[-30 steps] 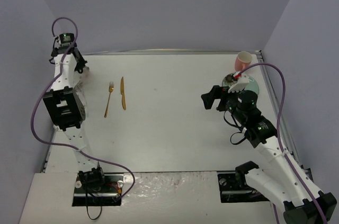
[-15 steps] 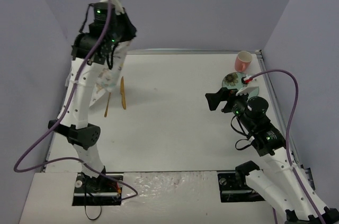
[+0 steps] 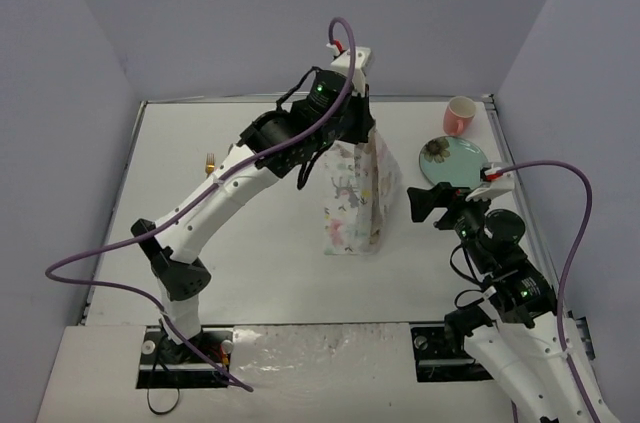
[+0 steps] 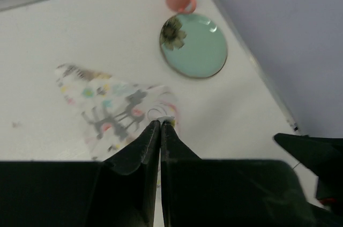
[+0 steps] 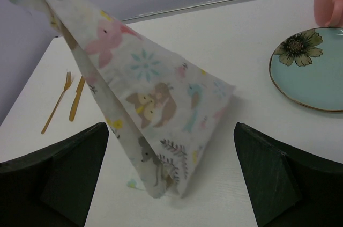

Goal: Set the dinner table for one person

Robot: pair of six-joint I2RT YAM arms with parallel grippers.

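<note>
Nearest: right gripper [image 3: 418,203], fingers spread wide, empty, hovering over near-right of dinner table [image 3: 260,273], facing cloth. Probably ready to take free edge. Mid-table: placemat [image 3: 352,201] hangs tent-shaped, lower edge touching table, likely held high so it unfolds before being laid flat. At its top: left gripper [image 4: 161,124], fingers pressed together, pinching placemat corner. Far right: plate [image 3: 455,159], mug [image 3: 459,115], apart from cloth. Far left: fork [image 5: 56,103], knife [image 5: 76,97]. In top view arm hides knife and most of fork.
</note>
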